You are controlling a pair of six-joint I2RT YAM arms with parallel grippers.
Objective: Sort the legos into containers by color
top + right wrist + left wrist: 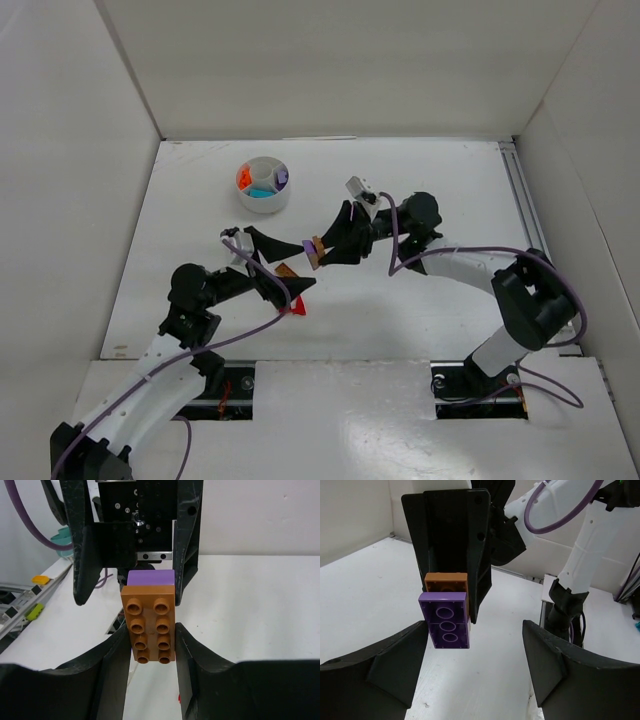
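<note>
My right gripper (316, 252) is shut on a brown-orange eight-stud brick (151, 628) that has a purple brick (151, 577) stuck to its underside. It holds the pair above the table. In the left wrist view the purple brick (451, 620) hangs from the brown-orange one (446, 582), just ahead of my left gripper (475, 670). That gripper is open wide and empty, its jaws either side of the pair but not touching it. The white round dish (264, 200) stands at the back and holds orange, teal and purple pieces in separate compartments.
A small red piece (294, 311) lies on the table under my left arm. A brown-orange piece (288, 270) lies between my left fingers in the top view. White walls enclose the table on three sides. A rail (520, 190) runs along the right edge.
</note>
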